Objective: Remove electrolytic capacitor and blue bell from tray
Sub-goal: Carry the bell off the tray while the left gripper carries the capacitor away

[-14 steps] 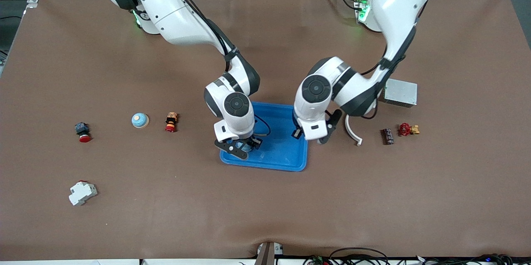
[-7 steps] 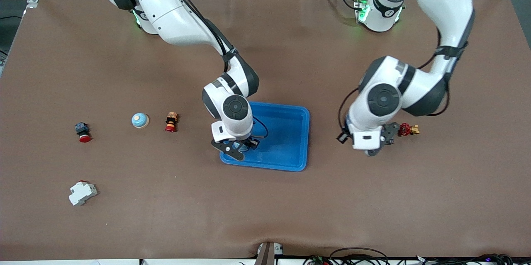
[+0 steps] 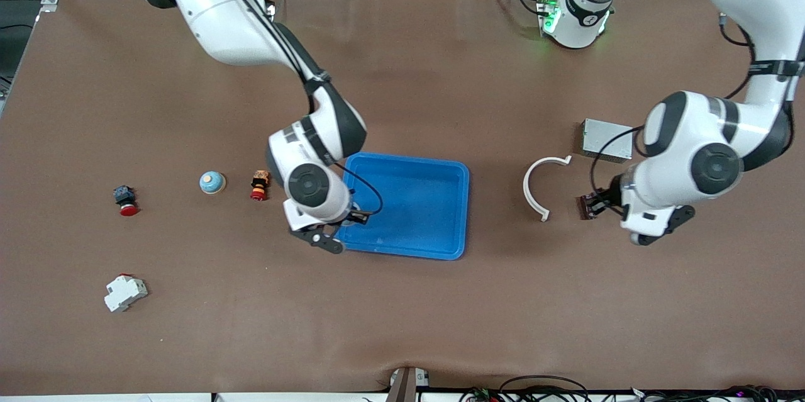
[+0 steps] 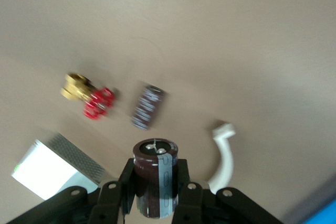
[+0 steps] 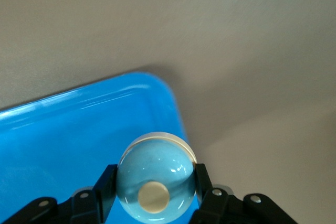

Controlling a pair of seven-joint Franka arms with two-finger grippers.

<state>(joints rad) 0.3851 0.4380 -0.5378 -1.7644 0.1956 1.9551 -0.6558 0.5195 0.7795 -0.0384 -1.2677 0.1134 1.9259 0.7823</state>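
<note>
Blue rectangular plastic tray is now empty: left gripper carried the brown cylindrical capacitor away, right gripper lifts the pale-blue round bell.

I see a grey metal box on the surface; beside it, nearer the front camera, a white curved clip.
</note>
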